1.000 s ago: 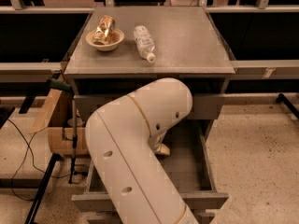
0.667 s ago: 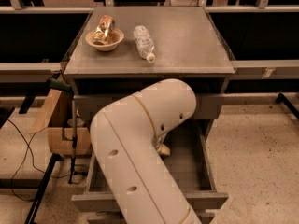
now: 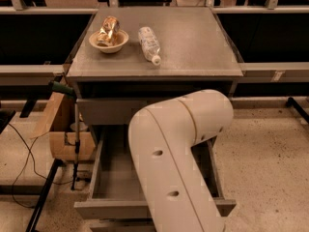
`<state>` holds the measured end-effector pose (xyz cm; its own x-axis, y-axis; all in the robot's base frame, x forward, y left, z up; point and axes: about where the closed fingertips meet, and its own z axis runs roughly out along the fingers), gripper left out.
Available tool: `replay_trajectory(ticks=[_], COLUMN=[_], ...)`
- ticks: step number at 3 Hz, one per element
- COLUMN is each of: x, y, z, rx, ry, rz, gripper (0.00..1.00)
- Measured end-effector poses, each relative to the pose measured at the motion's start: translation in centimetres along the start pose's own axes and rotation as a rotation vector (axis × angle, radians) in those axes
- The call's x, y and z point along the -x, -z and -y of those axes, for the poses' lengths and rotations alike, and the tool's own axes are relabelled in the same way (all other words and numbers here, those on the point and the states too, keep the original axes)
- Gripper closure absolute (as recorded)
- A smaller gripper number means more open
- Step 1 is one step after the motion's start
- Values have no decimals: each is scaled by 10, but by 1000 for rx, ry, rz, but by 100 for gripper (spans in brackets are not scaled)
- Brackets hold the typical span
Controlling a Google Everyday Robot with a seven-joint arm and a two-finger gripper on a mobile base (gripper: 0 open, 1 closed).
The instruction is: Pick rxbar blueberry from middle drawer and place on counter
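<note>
The middle drawer [image 3: 112,210] is pulled out toward me, with its grey inside showing on the left. My white arm [image 3: 179,149] bends down over the right part of the drawer and covers it. The gripper is hidden behind the arm's elbow, somewhere over the drawer's middle. The rxbar blueberry is hidden or out of view. The counter [image 3: 198,42] is the grey speckled top of the cabinet, above the drawer.
On the counter's left stand a white bowl [image 3: 109,41] holding a shiny gold-and-silver wrapper and a clear plastic bottle [image 3: 149,44] lying on its side. The shut upper drawer front [image 3: 108,111] sits above the open one. A cardboard box [image 3: 65,129] and cables lie at the left.
My arm's elbow has shifted to the right over the drawer. The small tan part that showed under the elbow is now hidden.
</note>
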<state>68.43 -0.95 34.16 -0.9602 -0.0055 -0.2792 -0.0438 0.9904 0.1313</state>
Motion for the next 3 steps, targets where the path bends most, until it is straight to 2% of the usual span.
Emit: replay_trajectory(ticks=[2,3], x=[-3,-10], y=[22,27], z=[20,26], rx=[66,119], ry=[73,163], rz=[-38,-31], gripper=[0,0])
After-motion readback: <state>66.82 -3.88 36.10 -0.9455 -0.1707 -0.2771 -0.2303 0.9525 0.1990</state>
